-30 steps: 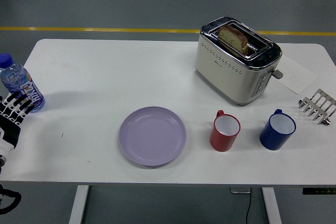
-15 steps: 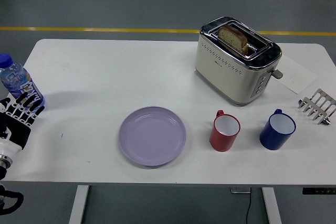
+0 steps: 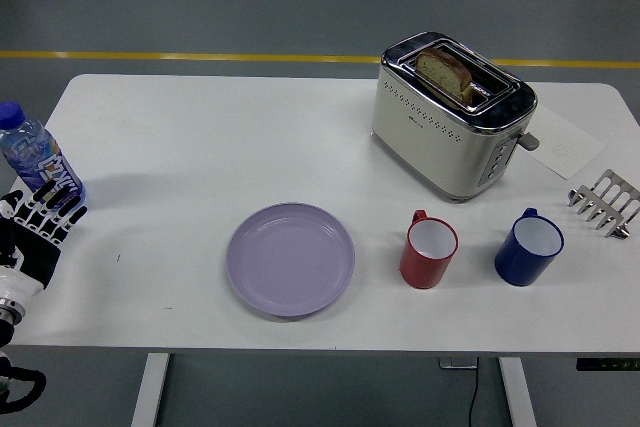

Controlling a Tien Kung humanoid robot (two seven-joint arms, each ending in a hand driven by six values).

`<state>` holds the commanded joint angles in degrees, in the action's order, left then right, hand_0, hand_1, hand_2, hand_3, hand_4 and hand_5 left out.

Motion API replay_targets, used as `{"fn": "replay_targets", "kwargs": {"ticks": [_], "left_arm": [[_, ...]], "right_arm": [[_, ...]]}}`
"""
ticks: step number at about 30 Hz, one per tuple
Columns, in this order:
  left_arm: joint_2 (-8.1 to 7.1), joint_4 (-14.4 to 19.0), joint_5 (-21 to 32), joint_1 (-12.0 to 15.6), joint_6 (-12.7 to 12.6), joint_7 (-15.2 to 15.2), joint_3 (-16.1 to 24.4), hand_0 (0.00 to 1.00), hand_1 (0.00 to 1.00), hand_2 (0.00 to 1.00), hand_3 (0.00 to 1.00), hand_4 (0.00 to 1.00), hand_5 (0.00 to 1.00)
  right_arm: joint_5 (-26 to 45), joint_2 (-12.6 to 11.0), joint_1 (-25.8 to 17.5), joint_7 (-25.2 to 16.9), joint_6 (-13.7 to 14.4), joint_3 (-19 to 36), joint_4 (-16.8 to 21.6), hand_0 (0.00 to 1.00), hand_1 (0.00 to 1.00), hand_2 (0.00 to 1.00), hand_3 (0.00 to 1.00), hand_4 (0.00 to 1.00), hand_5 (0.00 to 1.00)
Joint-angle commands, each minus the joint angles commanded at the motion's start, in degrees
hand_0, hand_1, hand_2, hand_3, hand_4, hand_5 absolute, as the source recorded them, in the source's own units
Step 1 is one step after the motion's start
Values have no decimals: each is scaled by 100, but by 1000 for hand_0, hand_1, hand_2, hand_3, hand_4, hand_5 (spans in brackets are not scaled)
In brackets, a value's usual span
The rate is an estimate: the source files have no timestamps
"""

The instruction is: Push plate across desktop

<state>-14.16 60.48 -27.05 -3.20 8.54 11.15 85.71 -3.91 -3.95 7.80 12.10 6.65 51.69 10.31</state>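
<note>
At the table's (image 3: 200, 127) left edge the left hand (image 3: 35, 222) hovers with its fingers spread and holding nothing, just in front of a water bottle (image 3: 38, 162) that stands upright there. The plate (image 3: 290, 259) lies flat near the front edge, a little left of the middle, well apart from the hand. To its right stand a red mug (image 3: 429, 250) and a blue mug (image 3: 529, 246) along the front, a toaster (image 3: 450, 115) with bread (image 3: 445, 73) behind them, and a toast rack (image 3: 605, 201) at the right edge.

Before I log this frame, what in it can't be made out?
- Head view: right hand not in frame.
- Left hand: wrist and arm cut by the left edge.
- Bottle: label print blurred, base behind the hand.
- Toaster: far side hidden.
</note>
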Motion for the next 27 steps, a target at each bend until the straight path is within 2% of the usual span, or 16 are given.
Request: {"fn": "replay_targets", "kwargs": {"ticks": [27], "left_arm": [[88,-90,-121,-103,-3,-29,-19,685,681,669,638,464,998]], "right_arm": [[54,-4,11,9,-4,18,0,656,655,714,614,433,262]]}}
